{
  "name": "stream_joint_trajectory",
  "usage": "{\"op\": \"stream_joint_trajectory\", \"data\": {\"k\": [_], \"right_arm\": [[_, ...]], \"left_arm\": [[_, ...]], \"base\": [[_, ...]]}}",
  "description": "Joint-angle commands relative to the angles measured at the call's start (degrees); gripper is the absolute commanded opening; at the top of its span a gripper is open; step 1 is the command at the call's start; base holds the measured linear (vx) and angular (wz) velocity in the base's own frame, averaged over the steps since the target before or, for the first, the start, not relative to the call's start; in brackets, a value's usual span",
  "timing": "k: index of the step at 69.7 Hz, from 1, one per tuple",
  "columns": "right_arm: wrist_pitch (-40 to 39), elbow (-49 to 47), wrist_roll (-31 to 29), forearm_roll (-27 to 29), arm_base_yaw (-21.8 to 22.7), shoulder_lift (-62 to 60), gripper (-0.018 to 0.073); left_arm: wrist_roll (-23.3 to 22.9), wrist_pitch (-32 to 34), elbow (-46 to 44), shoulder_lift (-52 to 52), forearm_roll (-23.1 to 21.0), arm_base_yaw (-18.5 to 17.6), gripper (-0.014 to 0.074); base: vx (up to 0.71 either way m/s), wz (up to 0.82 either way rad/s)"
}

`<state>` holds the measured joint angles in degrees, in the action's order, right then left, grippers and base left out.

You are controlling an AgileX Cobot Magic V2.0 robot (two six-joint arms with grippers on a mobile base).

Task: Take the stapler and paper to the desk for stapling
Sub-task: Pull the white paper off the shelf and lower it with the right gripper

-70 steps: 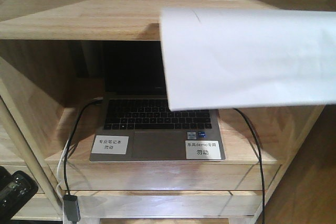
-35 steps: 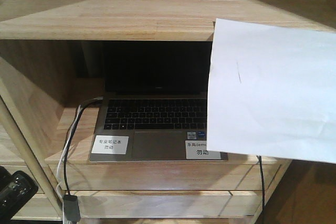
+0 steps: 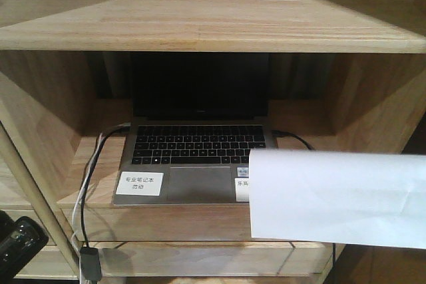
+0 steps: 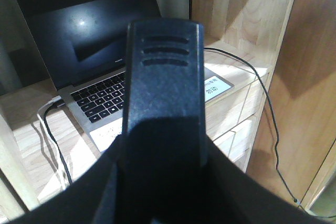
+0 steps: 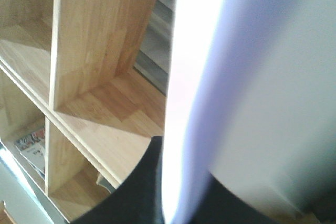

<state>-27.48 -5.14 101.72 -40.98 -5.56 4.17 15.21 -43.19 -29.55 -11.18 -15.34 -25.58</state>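
In the left wrist view my left gripper is shut on the black stapler. The stapler's ribbed end points up towards the laptop; its orange patch and metal channel are hidden. In the right wrist view my right gripper is shut on the white paper, which stands edge-on and fills the right half of that view. In the front view the paper hangs at the lower right, in front of the shelf's front edge. Neither gripper can be told apart in the front view. The desk is out of view.
A wooden shelf unit fills the front view. An open laptop with two white labels sits in its middle compartment, with cables on its left and right. A black part shows at the bottom left corner. Shelf dividers stand left of the paper.
The paper has dropped from the upper right, in front of the top shelf, to the lower right, covering the laptop's front right corner. The laptop and shelf have not moved.
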Motion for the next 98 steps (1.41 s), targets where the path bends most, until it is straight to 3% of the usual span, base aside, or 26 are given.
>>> {"op": "stream_joint_trajectory", "data": {"k": [1, 27, 98], "right_arm": [[-2.35, -1.71, 0.18, 0.07, -0.18, 0.59, -0.0005], [-2.00, -1.71, 0.11, -2.85, -0.18, 0.59, -0.0005], [-2.12, -1.71, 0.11, -2.90, -0.18, 0.59, -0.0005]], "left_arm": [[-0.10, 6.27, -1.60, -0.53, -1.47, -0.32, -0.0007], [-0.10, 6.27, -1.60, -0.53, -1.47, -0.32, -0.0007], [-0.10, 6.27, -1.60, -0.47, -1.47, -0.32, -0.0007]], "base": [[0.00, 0.00], [0.00, 0.00], [-0.01, 0.00]]}}
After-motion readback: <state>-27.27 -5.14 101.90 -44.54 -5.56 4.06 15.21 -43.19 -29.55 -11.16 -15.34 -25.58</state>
